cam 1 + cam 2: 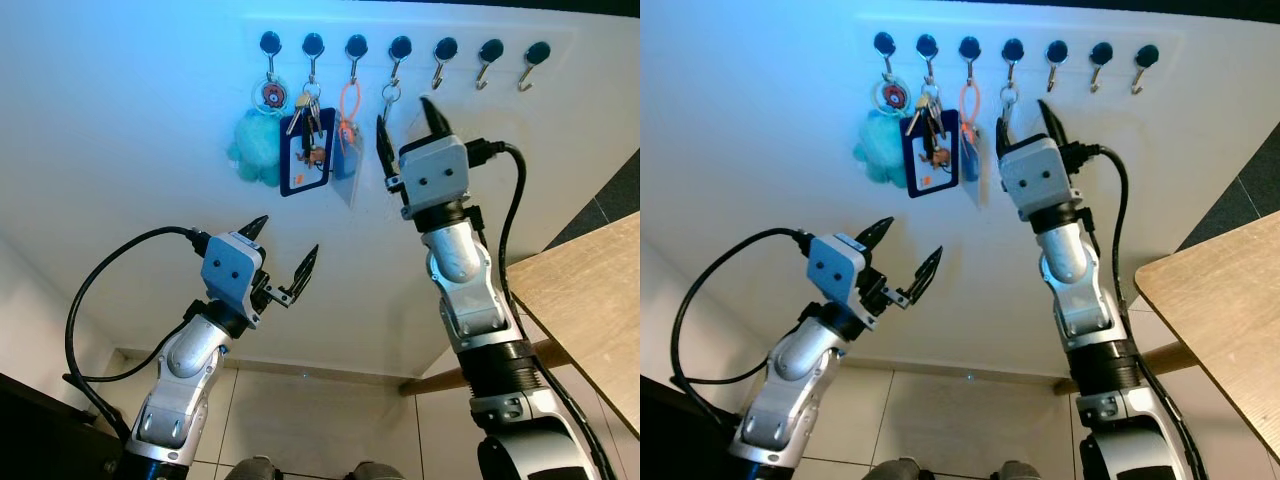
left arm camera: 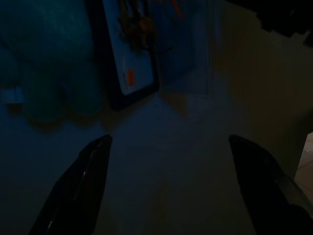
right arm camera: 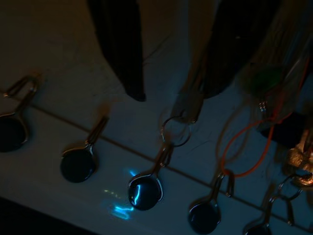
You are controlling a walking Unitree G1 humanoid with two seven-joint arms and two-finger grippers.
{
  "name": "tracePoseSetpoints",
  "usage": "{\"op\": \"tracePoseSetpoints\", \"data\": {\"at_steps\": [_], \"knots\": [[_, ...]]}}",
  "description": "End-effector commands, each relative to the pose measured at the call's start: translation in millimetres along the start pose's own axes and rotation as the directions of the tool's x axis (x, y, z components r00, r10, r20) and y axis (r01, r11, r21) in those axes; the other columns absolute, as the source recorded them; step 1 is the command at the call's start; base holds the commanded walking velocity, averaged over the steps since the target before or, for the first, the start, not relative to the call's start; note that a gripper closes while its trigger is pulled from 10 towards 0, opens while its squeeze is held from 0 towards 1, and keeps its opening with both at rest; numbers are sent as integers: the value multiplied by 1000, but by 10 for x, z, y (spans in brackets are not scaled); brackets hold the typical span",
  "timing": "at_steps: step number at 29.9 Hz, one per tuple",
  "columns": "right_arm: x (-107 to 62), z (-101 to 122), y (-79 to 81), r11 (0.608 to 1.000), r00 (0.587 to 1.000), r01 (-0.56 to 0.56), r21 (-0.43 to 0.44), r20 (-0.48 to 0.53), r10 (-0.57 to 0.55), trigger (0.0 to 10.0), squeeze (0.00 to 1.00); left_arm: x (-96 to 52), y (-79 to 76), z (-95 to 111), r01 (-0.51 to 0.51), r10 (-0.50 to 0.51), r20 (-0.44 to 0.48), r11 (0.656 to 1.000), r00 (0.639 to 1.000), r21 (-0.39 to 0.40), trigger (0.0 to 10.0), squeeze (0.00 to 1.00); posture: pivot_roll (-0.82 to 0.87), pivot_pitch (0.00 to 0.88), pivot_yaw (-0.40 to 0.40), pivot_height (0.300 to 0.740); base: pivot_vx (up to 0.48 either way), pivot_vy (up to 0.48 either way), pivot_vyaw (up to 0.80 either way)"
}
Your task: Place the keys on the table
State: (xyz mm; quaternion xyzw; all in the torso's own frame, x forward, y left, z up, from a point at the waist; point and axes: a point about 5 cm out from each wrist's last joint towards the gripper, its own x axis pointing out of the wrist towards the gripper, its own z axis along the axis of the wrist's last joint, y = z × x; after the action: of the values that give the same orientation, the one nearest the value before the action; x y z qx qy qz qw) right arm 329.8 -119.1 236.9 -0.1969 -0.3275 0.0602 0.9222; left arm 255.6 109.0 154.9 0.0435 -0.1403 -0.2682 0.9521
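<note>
1. There's a row of seven black hooks (image 1: 400, 46) along the white wall (image 1: 130, 150), and the first four from the left have stuff hanging on them.
2. The keys (image 1: 305, 108) hang off the second hook, bunched in front of a dark blue card holder (image 1: 306, 152) — they overlap it so much it's hard to pick out single keys.
3. A fluffy teal pom-pom (image 1: 256, 148) hangs from the first hook under a clear ring with a red centre; an orange loop (image 1: 349, 101) with a clear sleeve hangs on the third.
4. The fourth hook holds a metal ring (image 3: 175, 131). The right gripper (image 1: 408, 128) is raised right up to it, fingers apart, one on each side of whatever dangles below the ring. What that is, I can't tell — the wrist view is dark and the fingers cover it.
5. The left gripper (image 1: 282, 258) is lower down, well below the hanging things, fingers spread wide and holding nothing. Its wrist view is very dim — just the card holder's corner and the pom-pom as a dark blob.
6. A wooden table (image 1: 590, 290) pokes in at the right, cut off by the frame edge.
</note>
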Motion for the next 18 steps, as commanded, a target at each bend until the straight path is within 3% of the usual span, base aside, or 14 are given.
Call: {"op": "tracePoseSetpoints", "data": {"at_steps": [1,15,16,18], "knots": [[-5,-4,32,1000,1000,-10,11,5,10,0,0,17,-29,28,4,-4,21,1000,1000,-3,10000,0,22,82,-19,740,0,0,0],[11,16,26,1000,1000,-5,19,22,5,0,0,21,-22,57,3,-4,33,1000,999,11,10000,0,26,85,-19,740,0,0,0],[16,24,22,1000,1000,-3,20,27,2,588,0,24,-22,61,4,-5,35,1000,999,13,10000,0,25,86,-19,740,0,0,0],[19,42,20,1000,999,0,25,39,-1,784,0,30,-21,72,7,-8,40,1000,999,17,10000,0,25,89,-18,740,0,0,0]]}}
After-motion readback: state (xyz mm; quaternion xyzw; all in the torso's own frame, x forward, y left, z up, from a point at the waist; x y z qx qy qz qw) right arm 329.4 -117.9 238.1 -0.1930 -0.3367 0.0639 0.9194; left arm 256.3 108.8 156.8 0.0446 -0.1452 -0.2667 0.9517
